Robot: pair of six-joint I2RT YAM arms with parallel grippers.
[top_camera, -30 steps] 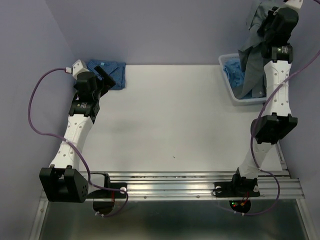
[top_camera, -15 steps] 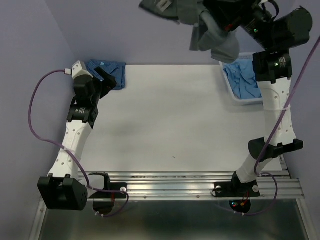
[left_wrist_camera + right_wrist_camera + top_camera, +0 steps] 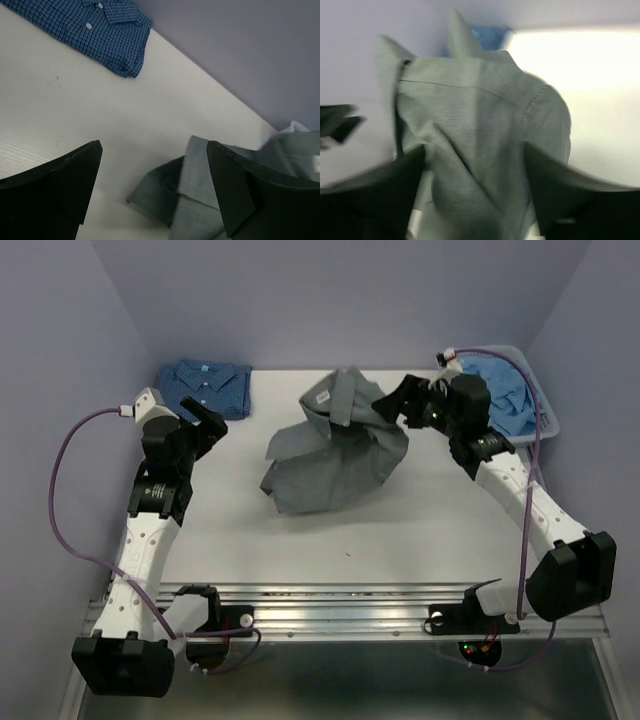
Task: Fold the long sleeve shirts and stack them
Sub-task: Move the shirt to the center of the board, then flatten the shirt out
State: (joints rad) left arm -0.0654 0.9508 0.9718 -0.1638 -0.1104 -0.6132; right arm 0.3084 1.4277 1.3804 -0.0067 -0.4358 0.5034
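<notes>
The left claw (image 3: pixel 153 146) and right claw (image 3: pixel 474 147) both gape wide.

You're looking at a robot test cell in a lab. Plain lilac panels (image 3: pixel 350 300) box in a white table (image 3: pixel 330 530). The left arm (image 3: pixel 150 520) and right arm (image 3: pixel 520 490) are bolted to an aluminium rail (image 3: pixel 350 605) at its near edge, and purple cables (image 3: pixel 52 490) loop loose beside them.
</notes>
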